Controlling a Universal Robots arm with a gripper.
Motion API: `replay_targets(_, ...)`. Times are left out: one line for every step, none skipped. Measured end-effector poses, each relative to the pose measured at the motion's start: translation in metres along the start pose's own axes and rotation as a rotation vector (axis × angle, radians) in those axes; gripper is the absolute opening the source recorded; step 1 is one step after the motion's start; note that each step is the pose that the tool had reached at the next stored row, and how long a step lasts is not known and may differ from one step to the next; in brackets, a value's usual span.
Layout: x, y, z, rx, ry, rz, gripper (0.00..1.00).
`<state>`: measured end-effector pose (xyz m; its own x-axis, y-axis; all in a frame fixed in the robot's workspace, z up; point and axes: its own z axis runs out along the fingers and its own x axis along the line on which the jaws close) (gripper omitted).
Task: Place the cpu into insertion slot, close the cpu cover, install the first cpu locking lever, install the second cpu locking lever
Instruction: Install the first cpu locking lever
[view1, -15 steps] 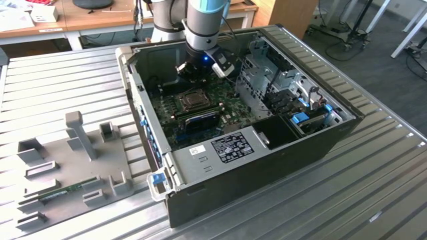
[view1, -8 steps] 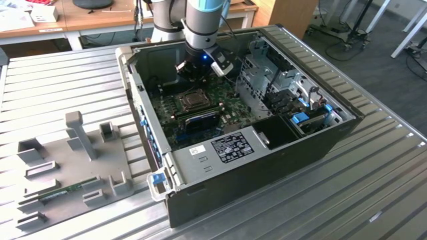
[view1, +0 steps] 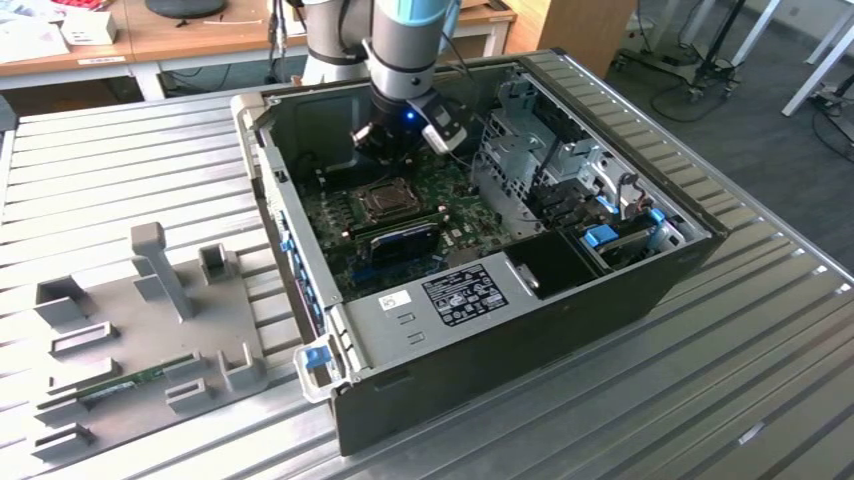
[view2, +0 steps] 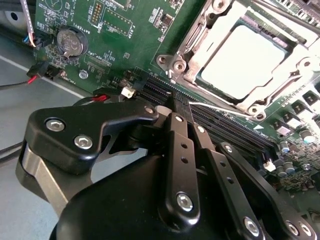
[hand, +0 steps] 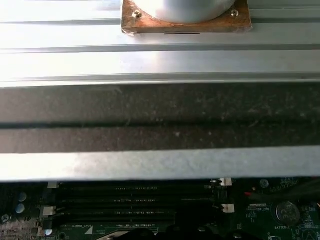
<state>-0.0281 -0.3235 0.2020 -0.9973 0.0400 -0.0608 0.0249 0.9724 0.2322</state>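
Over the open computer case (view1: 507, 350) in the exterior view, my gripper (view1: 396, 140) hangs just beside the insertion slot (view1: 388, 202). Second wrist view now: my fingers (view2: 180, 150) are pressed together, gripping nothing, tips near the memory slots (view2: 225, 131). The cpu (view2: 242, 60) sits in its socket, with the cpu cover (view2: 192, 47) lying flat around it. First wrist view: the case wall (hand: 160, 120), with the memory slots and a coin battery (hand: 284, 212) beyond.

A ribbed metal table (view1: 120, 170) spreads out on every side of the gripper (view1: 384, 148). Beyond the gripper, past the table's far edge, stands a wooden desk (view1: 200, 38). Well off from the gripper, toward the exterior view's right, grey floor (view1: 761, 120) carries white legs (view1: 825, 60) and black cables (view1: 681, 75). The light is uneven.
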Motion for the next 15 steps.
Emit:
replay_targets(-0.0001, -0.0002, 0.0008, 0.0013, 0.0, 0.0, 0.1)
replay_targets(-0.0002, -0.0004, 0.0016, 0.0031, 0.0, 0.0, 0.1)
replay_targets(-0.0004, -0.0006, 0.0024, 0.0051, 0.0001, 0.0, 0.1)
replay_targets(-0.0005, -0.0007, 0.0031, 0.0072, 0.0001, 0.0, 0.1)
replay_targets(-0.0007, -0.0009, 0.0038, 0.0098, 0.0003, 0.0, 0.1)
replay_targets(-0.0011, -0.001, 0.0044, 0.0127, 0.0006, -0.001, 0.1)
replay_targets(-0.0016, -0.0011, 0.0048, 0.0157, 0.001, -0.001, 0.1)
replay_targets(-0.0022, -0.0011, 0.0052, 0.0185, 0.0016, -0.001, 0.1)
replay_targets(-0.0027, -0.0011, 0.0054, 0.0204, 0.0024, -0.001, 0.1)
replay_targets(-0.0031, -0.0012, 0.0054, 0.0209, 0.0029, -0.001, 0.1)
replay_targets(-0.0034, -0.0012, 0.0054, 0.0211, 0.0032, 0.0, 0.1)
replay_targets(-0.0036, -0.0012, 0.0055, 0.021, 0.0038, 0.0, 0.1)
replay_targets(-0.0039, -0.0011, 0.0056, 0.0211, 0.0043, 0.0, 0.1)
replay_targets(-0.0041, -0.0011, 0.0056, 0.0211, 0.005, 0.0, 0.1)
replay_targets(-0.0042, -0.0011, 0.0055, 0.0213, 0.0053, 0.0, 0.1)
